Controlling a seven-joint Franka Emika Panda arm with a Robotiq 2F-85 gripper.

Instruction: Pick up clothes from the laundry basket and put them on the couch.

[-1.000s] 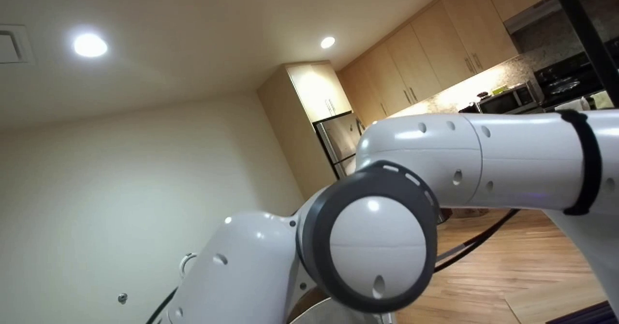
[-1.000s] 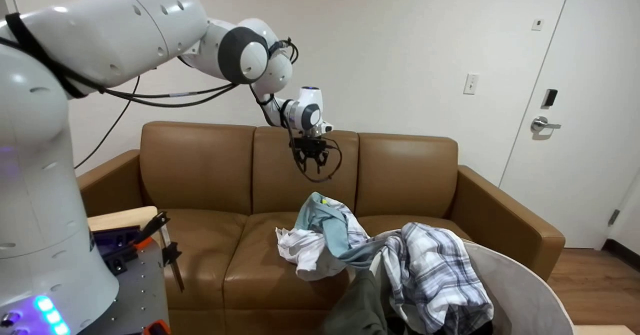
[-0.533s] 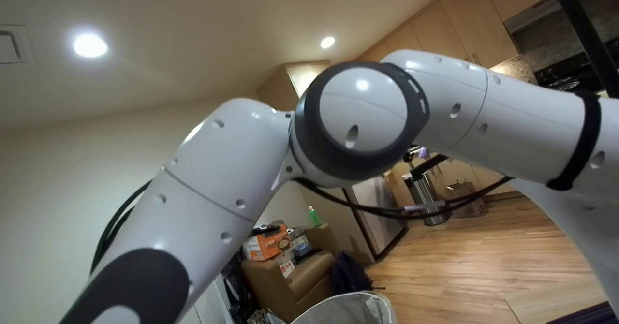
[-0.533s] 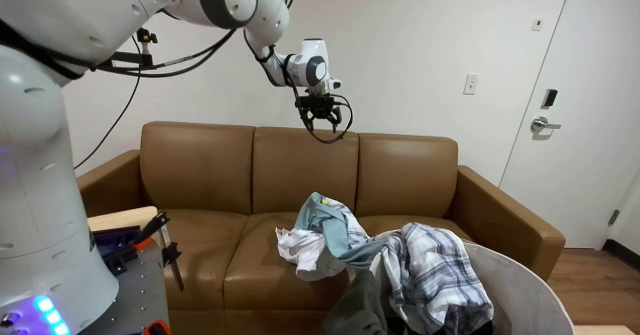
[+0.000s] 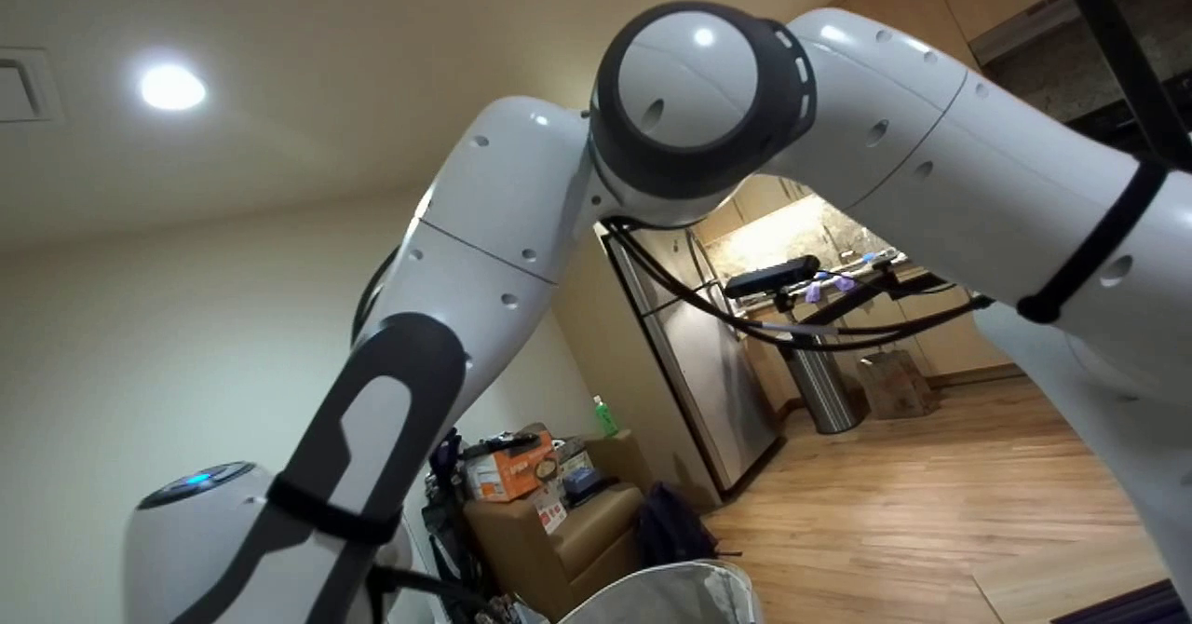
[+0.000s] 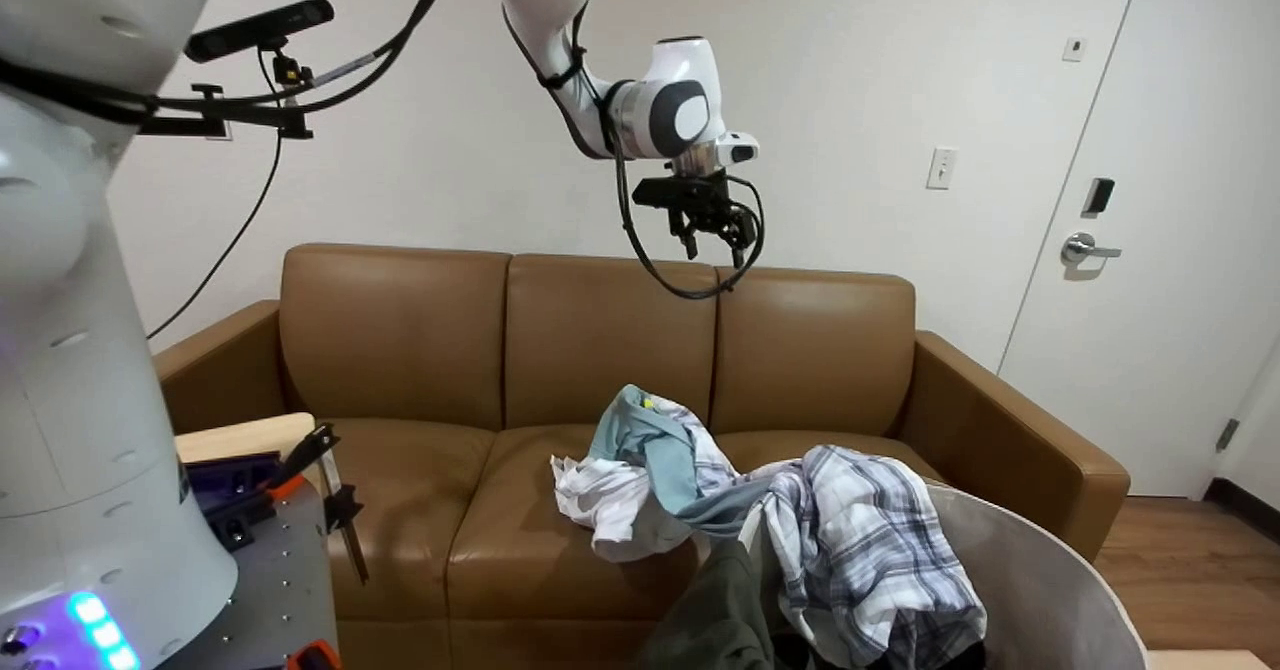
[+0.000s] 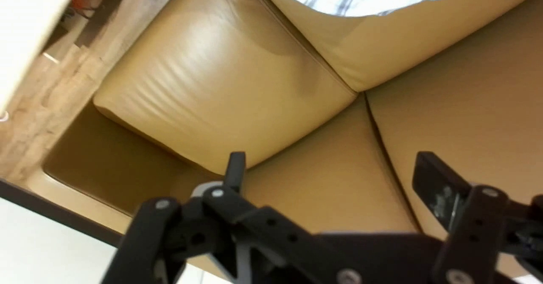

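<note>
Two fingers [image 7: 236, 169] of the gripper [image 7: 333, 169] stand spread apart above the brown couch [image 6: 390, 340]. A light-blue garment [image 6: 668, 450] and a white garment [image 6: 598, 490] lie bunched on the middle seat [image 6: 510, 540]. At near right, a plaid garment [image 6: 875, 540] lies over the left part of the laundry basket [image 6: 1040, 560].

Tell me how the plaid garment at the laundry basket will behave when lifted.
The plaid garment will probably hang floppy: it lies in loose, bunched folds. It may tug the blue cloth along, as the two appear to meet near the rim of the basket. Being crumpled, it seems unlikely to roll.
</note>
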